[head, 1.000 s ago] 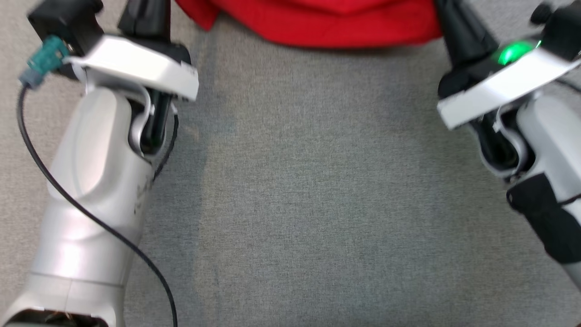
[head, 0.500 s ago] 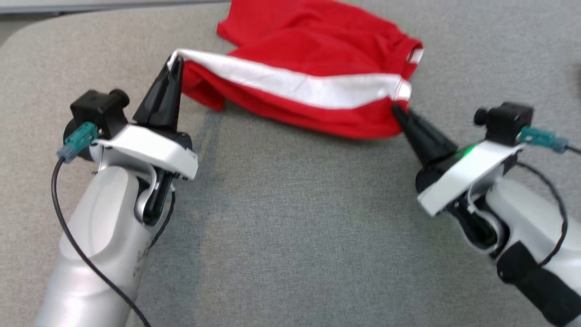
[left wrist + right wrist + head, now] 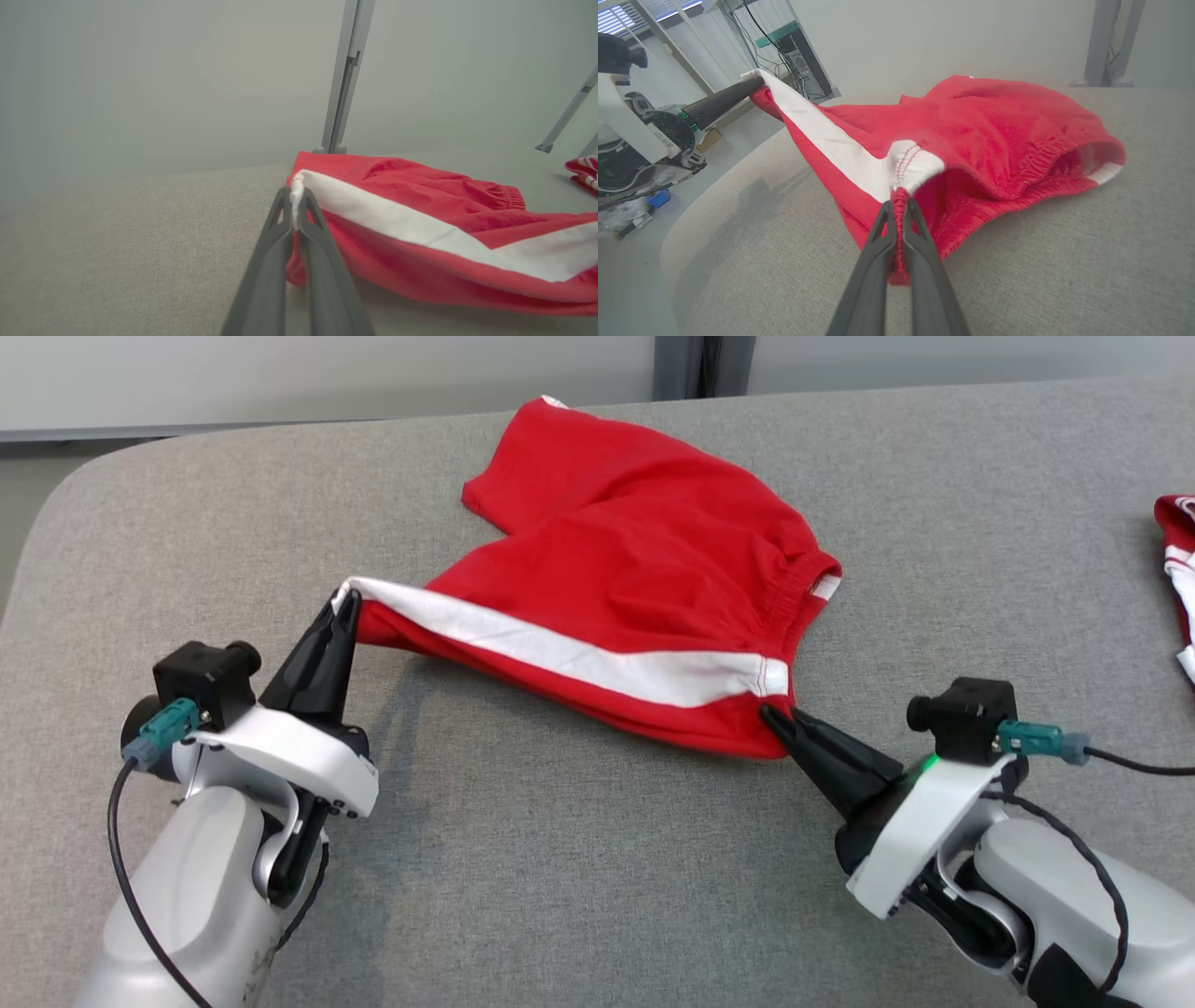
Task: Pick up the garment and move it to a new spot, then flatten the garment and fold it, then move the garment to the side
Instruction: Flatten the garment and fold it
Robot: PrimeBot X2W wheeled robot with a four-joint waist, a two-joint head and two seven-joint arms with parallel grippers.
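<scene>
Fingers of left gripper clamped on red shorts at stripe end, right gripper pinched the waistband, grey table beneath

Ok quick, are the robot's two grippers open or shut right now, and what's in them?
Left gripper: shut on the red shorts, at the leg hem.
Right gripper: shut on the red shorts, at the waistband.

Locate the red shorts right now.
In the head view the red shorts lie mid-table on the grey table, side stripe stretched between the left gripper at the leg hem and the right gripper at the waistband.
</scene>
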